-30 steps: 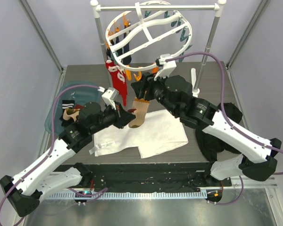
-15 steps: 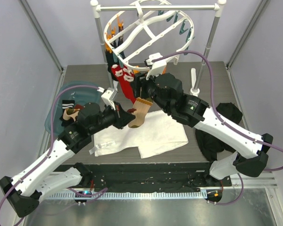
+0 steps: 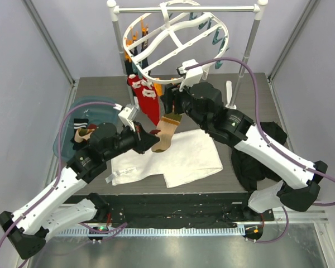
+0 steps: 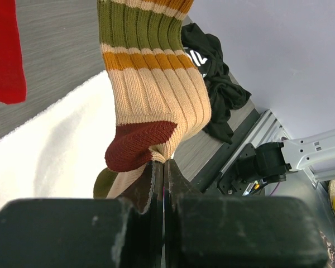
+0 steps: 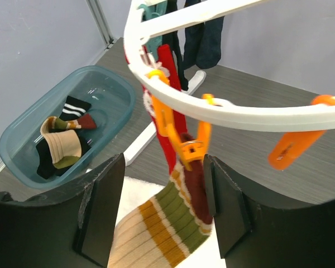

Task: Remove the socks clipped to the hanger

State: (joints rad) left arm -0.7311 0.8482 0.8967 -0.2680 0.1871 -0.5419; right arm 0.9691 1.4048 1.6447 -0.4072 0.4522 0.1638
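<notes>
1. The striped tan sock (image 3: 168,129) hangs in the centre of the top view. Its cuff is pinched in an orange clip (image 5: 190,148) on the lower rim of the hanger (image 5: 240,117), and its foot is drawn toward the lower left.
2. The left pincer (image 4: 163,167) is closed tight on the fabric at the dark red heel, so the sock is held taut from the heel up.
3. The right pincer (image 5: 164,201) stands wide apart with nothing in it, one finger on either side of the clip and cuff in the lower middle of its wrist view.
4. The step in hand looks like freeing this cuff. The right pincer should probably close across the clip's orange tails to spring its mouth, not across the knit below.
5. The left pull should be gentle and run along the sock. The hanger only hangs by its hook, so a hard tug would likely swing it and shift the clip out from between the fingers.
6. Keep clear of the red sock (image 3: 148,103) just to the left, clipped right beside it.
7. Once released, the sock likely belongs in the teal tub (image 5: 97,92) at the left, where other socks lie.
</notes>
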